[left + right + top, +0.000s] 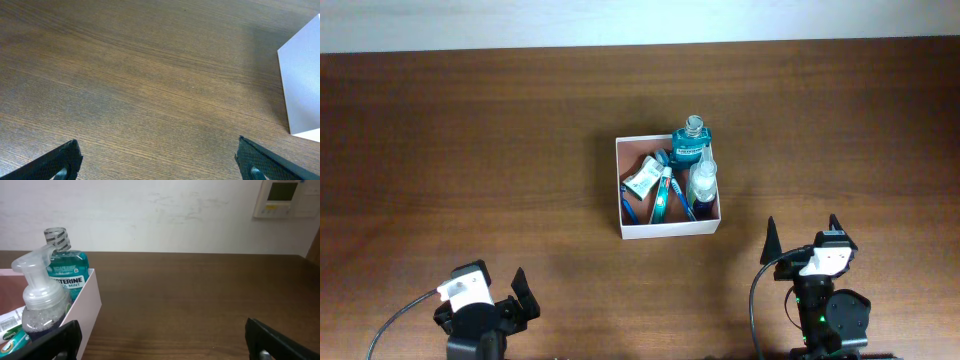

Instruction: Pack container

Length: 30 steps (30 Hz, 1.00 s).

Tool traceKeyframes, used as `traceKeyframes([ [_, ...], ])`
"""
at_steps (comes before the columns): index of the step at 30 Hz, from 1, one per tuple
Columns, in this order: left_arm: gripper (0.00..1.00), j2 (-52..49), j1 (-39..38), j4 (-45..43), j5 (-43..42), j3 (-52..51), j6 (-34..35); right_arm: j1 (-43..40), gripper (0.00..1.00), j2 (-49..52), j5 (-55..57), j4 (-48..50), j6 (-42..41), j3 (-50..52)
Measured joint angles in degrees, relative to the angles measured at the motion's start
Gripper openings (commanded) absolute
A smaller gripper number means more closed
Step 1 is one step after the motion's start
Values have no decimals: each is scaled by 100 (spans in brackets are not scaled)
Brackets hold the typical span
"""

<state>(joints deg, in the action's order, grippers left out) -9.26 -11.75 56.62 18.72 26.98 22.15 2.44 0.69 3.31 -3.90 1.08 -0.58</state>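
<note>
The container point(668, 231), a square shallow white-walled box with a reddish-brown inside, sits at the table's middle. Inside it are a blue mouthwash bottle point(691, 141), a clear pump bottle point(702, 182), a green-white packet point(645, 179) and toothbrushes point(663, 196). Its white wall shows in the left wrist view point(302, 85) and in the right wrist view point(82, 311), with the mouthwash bottle point(66, 272) and pump bottle point(41, 300). My left gripper point(520, 293) is open and empty at the front left. My right gripper point(802, 237) is open and empty, front right of the container.
Bare brown wood table point(470, 150) surrounds the container. A white wall lies beyond the far table edge point(160, 215), with a wall-mounted thermostat point(284, 197) at the upper right of the right wrist view.
</note>
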Motion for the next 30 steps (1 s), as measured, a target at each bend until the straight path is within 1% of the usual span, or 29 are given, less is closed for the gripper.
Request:
traceKeyframes([
  [23,99,0,0,2,0,0,0,0,99,0,0,0,50,0],
  [30,99,0,0,243,0,0,0,0,99,0,-2,0,46,0],
])
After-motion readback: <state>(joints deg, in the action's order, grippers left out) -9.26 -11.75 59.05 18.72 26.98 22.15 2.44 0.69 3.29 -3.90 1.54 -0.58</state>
